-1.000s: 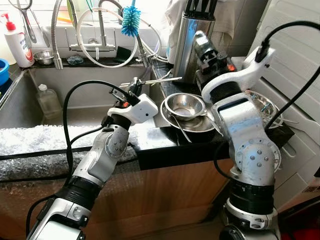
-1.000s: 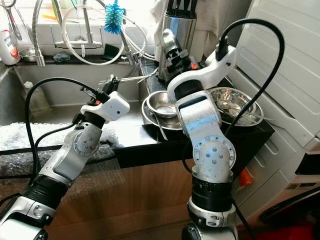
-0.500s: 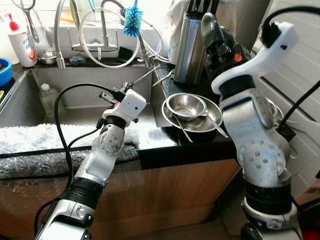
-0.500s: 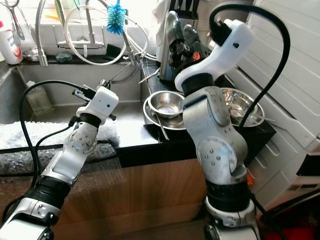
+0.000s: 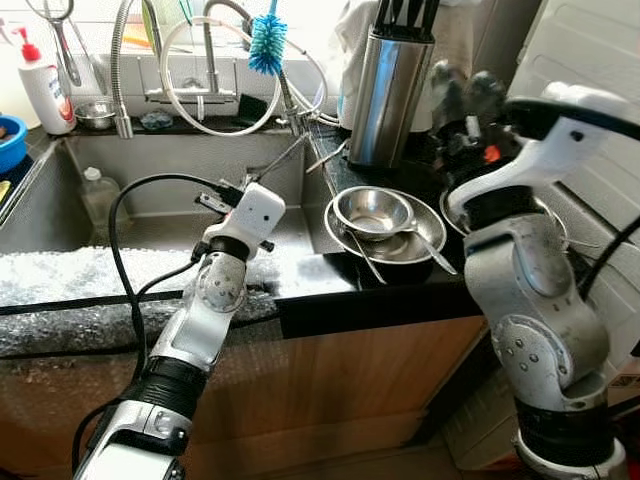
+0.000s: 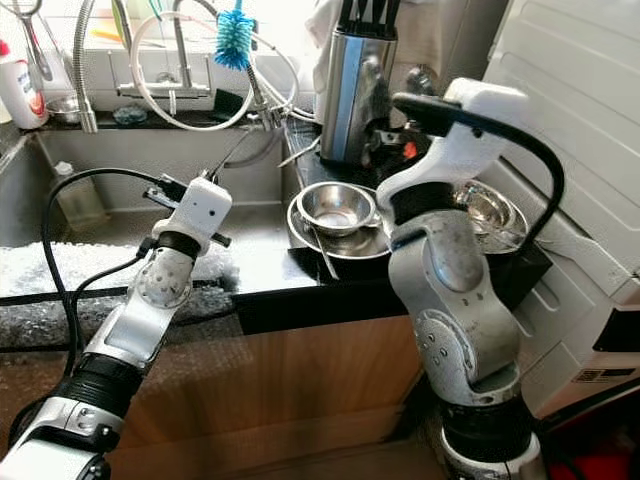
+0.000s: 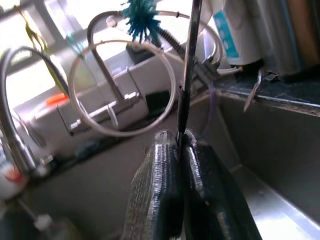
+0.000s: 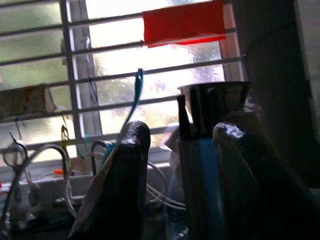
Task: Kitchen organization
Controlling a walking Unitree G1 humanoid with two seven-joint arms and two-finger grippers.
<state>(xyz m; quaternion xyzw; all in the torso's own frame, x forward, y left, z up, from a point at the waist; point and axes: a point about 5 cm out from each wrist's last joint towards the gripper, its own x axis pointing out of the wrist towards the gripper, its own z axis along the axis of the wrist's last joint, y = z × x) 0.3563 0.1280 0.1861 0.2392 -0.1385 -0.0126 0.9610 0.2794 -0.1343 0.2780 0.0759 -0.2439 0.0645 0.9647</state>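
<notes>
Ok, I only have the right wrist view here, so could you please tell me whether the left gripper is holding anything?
Observer: Yes, the left gripper has its jaws shut on a thin metal utensil, above the steel sink.
Operator: Thank you. What is on the counter near my right gripper?
Observer: To the left of the right gripper, whose jaws are open, a small steel bowl sits inside a wider shallow steel dish on the black counter.
Operator: Is anything else in that dish?
Observer: A long metal spoon lies across its rim.
</notes>
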